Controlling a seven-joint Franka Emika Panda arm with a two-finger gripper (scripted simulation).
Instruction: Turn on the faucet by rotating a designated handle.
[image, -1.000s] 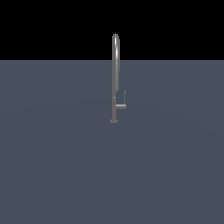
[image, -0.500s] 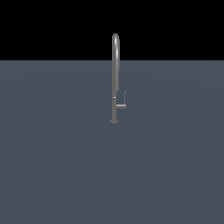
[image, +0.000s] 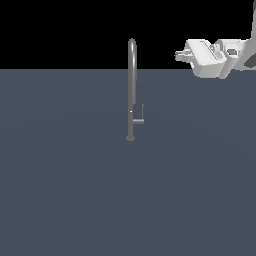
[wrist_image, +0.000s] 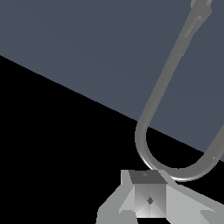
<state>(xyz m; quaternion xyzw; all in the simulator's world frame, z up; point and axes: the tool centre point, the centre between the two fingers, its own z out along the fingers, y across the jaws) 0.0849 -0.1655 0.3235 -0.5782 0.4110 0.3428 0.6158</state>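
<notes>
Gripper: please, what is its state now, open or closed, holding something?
Gripper: holds nothing, away from the faucet; open or closed cannot be told.

faucet (image: 132, 85): smooth grey metal, soft sheen | gripper (image: 179, 55): white, matt, plastic-looking | floor (image: 65, 190): flat matt slate-blue

The faucet (wrist_image: 151, 109) arch curves just beyond the pincer (wrist_image: 148, 199).

Flat even sim light, sharp, no shadows
</notes>
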